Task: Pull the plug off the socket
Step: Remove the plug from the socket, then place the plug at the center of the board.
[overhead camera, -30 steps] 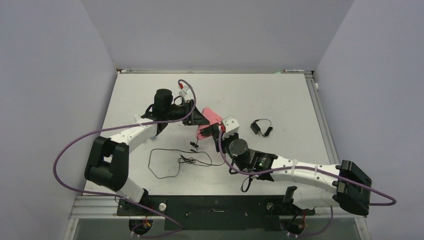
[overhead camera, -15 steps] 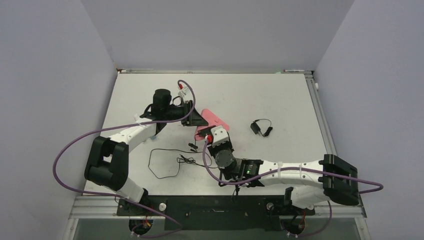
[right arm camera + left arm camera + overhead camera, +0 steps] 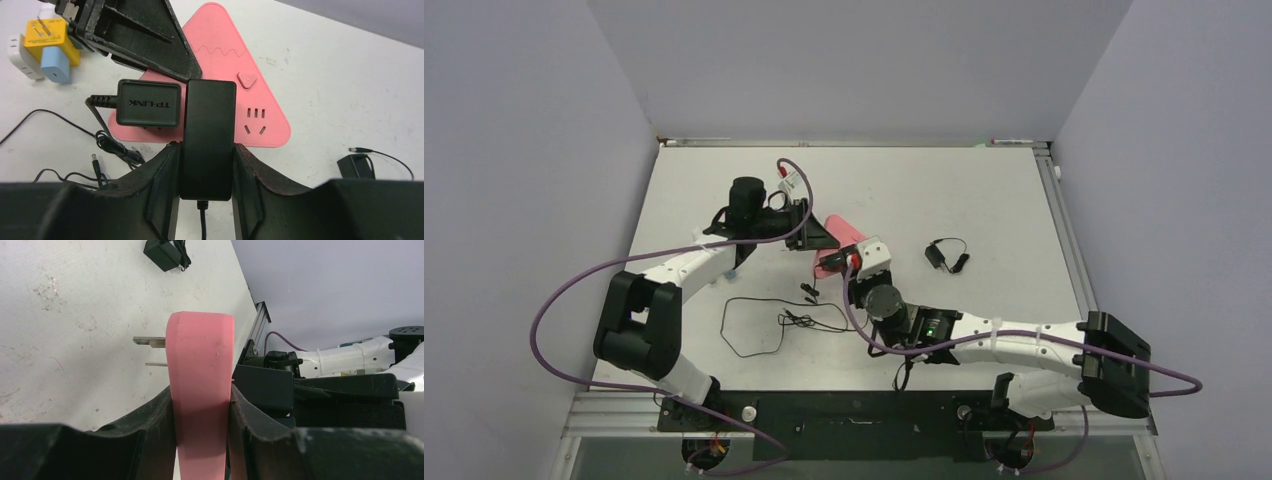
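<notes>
We clamp the pink socket (image 3: pixel 260 100) in our left gripper (image 3: pixel 200 400), the black plug (image 3: pixel 208 130) in our right gripper (image 3: pixel 207 150). A TP-LINK adapter (image 3: pixel 148 103) flanks it; bare table (image 3: pixel 1004 200) lies rightward.

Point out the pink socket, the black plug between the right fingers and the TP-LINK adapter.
pink socket (image 3: pixel 220 35): right wrist view, its upper face.
black plug (image 3: pixel 208 130): right wrist view, middle of its body.
TP-LINK adapter (image 3: pixel 148 104): right wrist view, its printed label.

Overhead looks down on table (image 3: pixel 984 200); both wrist views close, sharing socket (image 3: pixel 225 30).
</notes>
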Available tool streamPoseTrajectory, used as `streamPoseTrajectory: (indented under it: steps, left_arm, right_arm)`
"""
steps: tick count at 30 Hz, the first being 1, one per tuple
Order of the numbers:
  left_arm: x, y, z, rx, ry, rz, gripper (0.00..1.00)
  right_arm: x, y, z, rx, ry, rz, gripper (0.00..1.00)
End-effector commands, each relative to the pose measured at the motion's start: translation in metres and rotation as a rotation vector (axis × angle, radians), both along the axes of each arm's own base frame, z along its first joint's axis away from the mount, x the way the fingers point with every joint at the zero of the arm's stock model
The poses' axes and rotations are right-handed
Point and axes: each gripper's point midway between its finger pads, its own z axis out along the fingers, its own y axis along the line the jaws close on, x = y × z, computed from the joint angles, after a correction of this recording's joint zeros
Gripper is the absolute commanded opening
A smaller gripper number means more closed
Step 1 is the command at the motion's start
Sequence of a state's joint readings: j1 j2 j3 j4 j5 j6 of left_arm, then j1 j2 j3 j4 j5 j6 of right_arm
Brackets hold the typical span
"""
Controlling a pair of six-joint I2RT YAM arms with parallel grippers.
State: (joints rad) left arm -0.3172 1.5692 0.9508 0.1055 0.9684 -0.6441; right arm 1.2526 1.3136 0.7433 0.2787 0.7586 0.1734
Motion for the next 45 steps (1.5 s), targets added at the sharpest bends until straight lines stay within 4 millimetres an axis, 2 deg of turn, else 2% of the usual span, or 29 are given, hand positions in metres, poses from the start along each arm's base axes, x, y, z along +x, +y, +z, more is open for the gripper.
streamPoseTrajectory:
  steps: [1, 9, 19, 26, 30, 35, 41, 45]
  left_arm:
    - [0.035, 0.010, -0.006, 0.077, -0.058, 0.142, 0.00]
    - [0.034, 0.008, -0.003, 0.064, -0.072, 0.125, 0.00]
    - [0.034, 0.008, -0.001, 0.061, -0.076, 0.125, 0.00]
    - [0.041, 0.019, 0.003, 0.083, -0.102, 0.183, 0.00]
    - [0.054, 0.039, 0.008, 0.077, -0.100, 0.254, 0.00]
    - [0.078, 0.090, 0.019, 0.072, -0.099, 0.414, 0.00]
    - [0.093, 0.157, 0.042, 0.069, -0.159, 0.605, 0.00]
    - [0.095, 0.177, 0.051, 0.069, -0.182, 0.657, 0.00]
  right_arm:
    - [0.009, 0.001, 0.052, 0.258, -0.002, 0.108, 0.05]
    - [0.027, -0.017, 0.051, 0.395, 0.061, 0.181, 0.05]
    - [0.027, -0.019, 0.048, 0.380, 0.069, 0.181, 0.05]
    - [0.034, -0.030, 0.060, 0.329, 0.052, 0.118, 0.05]
    - [0.036, -0.046, 0.080, 0.302, 0.026, 0.063, 0.05]
    - [0.041, -0.077, 0.108, 0.239, -0.019, -0.053, 0.05]
    - [0.064, -0.142, 0.148, 0.072, -0.060, -0.305, 0.05]
    - [0.086, -0.184, 0.163, 0.016, -0.048, -0.420, 0.05]
